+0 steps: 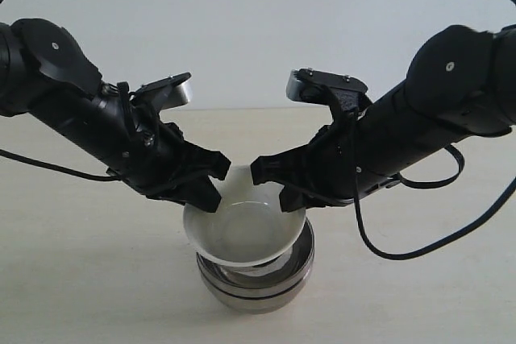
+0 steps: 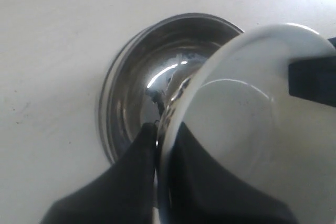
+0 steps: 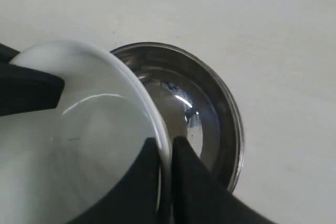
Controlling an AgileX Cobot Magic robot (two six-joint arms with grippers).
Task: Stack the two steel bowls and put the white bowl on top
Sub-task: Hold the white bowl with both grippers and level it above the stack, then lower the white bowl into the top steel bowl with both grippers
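The two steel bowls (image 1: 258, 283) stand nested one in the other at the table's front centre. Just above them hangs the white bowl (image 1: 246, 235), tilted slightly, its base over the top steel bowl's opening. My left gripper (image 1: 211, 192) is shut on the white bowl's left rim, one finger inside and one outside. My right gripper (image 1: 274, 187) is shut on its right rim the same way. The left wrist view shows the white bowl (image 2: 252, 119) over the steel bowl (image 2: 142, 82). In the right wrist view the white bowl (image 3: 84, 129) covers part of the steel bowl (image 3: 210, 103).
The pale table (image 1: 81, 279) spreads around the stack. A black cable (image 1: 419, 239) loops down from the right arm to the table at right. A plain wall stands behind.
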